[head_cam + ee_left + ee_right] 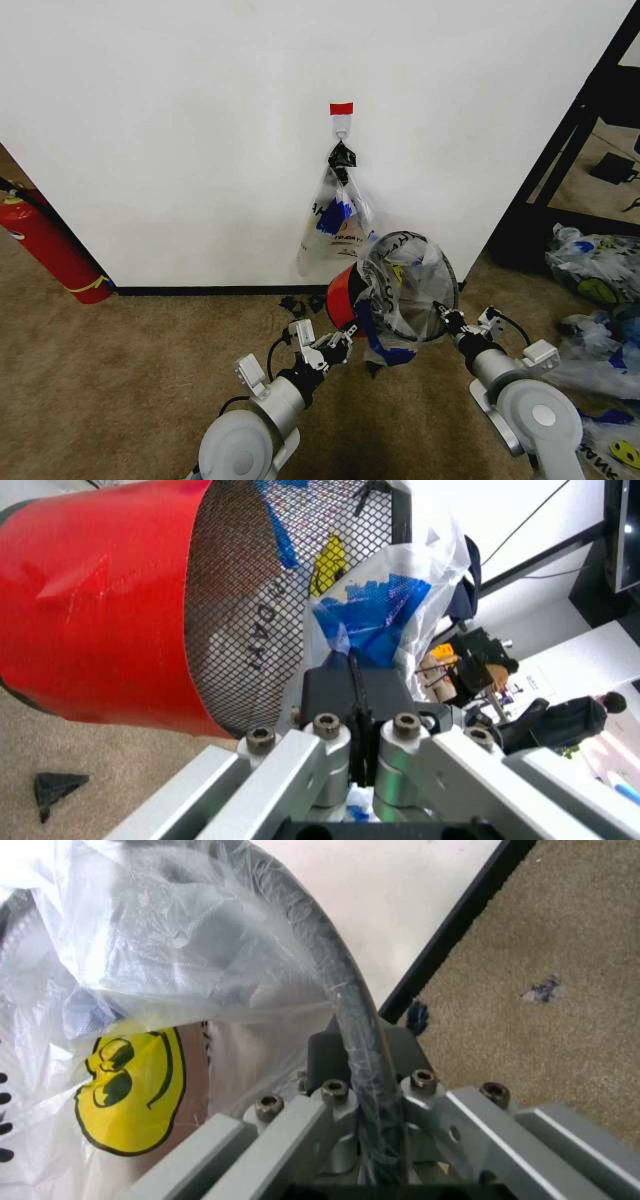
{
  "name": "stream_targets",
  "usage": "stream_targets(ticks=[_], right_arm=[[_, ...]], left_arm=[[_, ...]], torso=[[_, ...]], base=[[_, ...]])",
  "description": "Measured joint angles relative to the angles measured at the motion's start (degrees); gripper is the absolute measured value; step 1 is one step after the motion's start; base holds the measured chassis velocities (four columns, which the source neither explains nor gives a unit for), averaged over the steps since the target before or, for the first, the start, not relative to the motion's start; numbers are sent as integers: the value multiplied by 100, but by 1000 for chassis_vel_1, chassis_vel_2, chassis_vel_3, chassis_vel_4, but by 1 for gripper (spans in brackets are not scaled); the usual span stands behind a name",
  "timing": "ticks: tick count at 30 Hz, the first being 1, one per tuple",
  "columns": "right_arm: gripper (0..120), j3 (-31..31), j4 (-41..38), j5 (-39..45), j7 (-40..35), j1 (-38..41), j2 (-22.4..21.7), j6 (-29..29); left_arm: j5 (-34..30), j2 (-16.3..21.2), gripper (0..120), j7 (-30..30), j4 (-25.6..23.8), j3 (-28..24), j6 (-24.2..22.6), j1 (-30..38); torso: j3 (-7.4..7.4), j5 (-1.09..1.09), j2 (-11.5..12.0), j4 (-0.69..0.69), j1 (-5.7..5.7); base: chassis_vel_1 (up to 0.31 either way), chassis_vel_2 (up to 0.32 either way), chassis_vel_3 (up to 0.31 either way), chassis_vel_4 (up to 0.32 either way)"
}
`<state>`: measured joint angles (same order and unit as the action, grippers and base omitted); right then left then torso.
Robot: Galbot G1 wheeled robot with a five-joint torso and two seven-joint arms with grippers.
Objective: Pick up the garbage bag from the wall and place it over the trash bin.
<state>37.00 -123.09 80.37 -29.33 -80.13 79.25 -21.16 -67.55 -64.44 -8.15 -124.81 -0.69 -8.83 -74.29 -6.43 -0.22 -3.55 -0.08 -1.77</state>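
Observation:
The trash bin [342, 293], black mesh with a red base, is tipped on its side in front of the wall [180, 120], its mouth turned toward me. The garbage bag [415, 290] lines the mouth, see-through with a yellow smiley, and blue handles hang below it. My left gripper [345, 340] is under the bin's left side. In the left wrist view it [352, 686] is shut on the bag's blue part [375, 607] beside the mesh [250, 630]. My right gripper [447, 318] is shut on the bin's rim [345, 1001], with bag film [150, 952] draped over that rim.
A narrower bundle of like bags [338, 225] hangs by a black clip from the hook [341, 125] under red tape. A red fire extinguisher [50, 250] leans at the left. A pile of bags [600, 265] and a black frame [560, 170] stand at the right. Small black bits [300, 303] lie by the baseboard.

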Motion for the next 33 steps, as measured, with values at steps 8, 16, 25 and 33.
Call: stream_targets(ticks=[8, 16, 25, 33], right_arm=[[0, -37, -93, 7, 11, -59, 99, -12], [0, -145, -60, 16, 26, -64, 86, -56], [0, -173, -30, 54, 47, -52, 28, -64], [0, -210, 116, -33, 65, 11, 50, -31]], left_arm=[[254, -64, 0, -207, 315, 11, 48, 126], [486, -202, 0, -394, 749, 190, 50, 214], [659, -265, 0, -412, 783, 291, 42, 126], [923, 87, 23, -519, 221, 499, -136, -166]], torso=[[0, 0, 0, 0, 0], [0, 0, 0, 1, 0], [0, -1, 1, -1, -1], [0, -1, 1, 0, 0]], base=[[0, 0, 0, 0], [0, 0, 0, 0], [0, 0, 0, 0], [0, 0, 0, 0]])
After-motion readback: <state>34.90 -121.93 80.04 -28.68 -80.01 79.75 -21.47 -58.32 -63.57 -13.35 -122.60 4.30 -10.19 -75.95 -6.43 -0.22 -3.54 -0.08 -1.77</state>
